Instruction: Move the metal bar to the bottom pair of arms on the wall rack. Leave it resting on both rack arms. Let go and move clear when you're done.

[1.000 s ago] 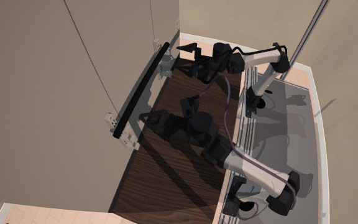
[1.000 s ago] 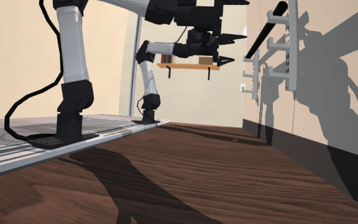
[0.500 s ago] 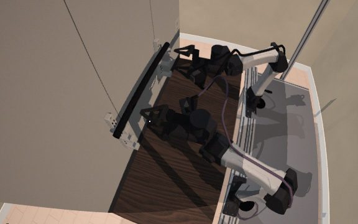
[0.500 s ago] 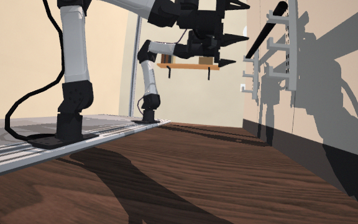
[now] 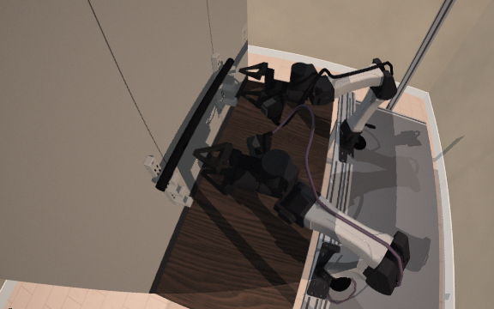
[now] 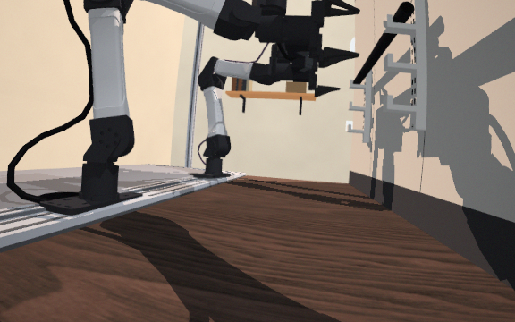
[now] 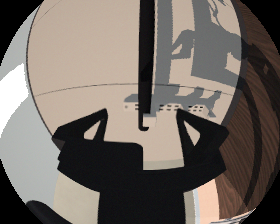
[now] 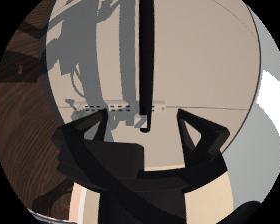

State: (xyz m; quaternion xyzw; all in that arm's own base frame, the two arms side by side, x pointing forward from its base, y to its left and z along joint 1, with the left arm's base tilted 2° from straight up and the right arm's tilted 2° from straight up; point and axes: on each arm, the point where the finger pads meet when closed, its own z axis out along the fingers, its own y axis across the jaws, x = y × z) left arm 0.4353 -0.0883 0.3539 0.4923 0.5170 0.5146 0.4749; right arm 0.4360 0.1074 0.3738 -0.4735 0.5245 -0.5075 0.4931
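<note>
Dark wood grain on table top point(image 5: 238, 257) point(image 6: 284, 250); bar point(image 5: 195, 124) point(image 6: 383, 44) point(image 7: 146, 55) point(image 8: 146, 60) matt black; wall point(image 5: 58, 172) point(image 6: 445, 179) point(image 7: 81, 60) point(image 8: 201, 60) smooth, matt

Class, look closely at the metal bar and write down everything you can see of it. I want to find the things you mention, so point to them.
The metal bar point(image 5: 195, 124) point(image 6: 380, 49) point(image 7: 146, 50) point(image 8: 146, 55) is long, straight, slim and black, with a rounded look and no visible markings. It lies roughly level along the wall, spanning the top pair of arms on the wall rack point(image 6: 421, 80), one near each end. The open jaws in front appear not to touch it.
</note>
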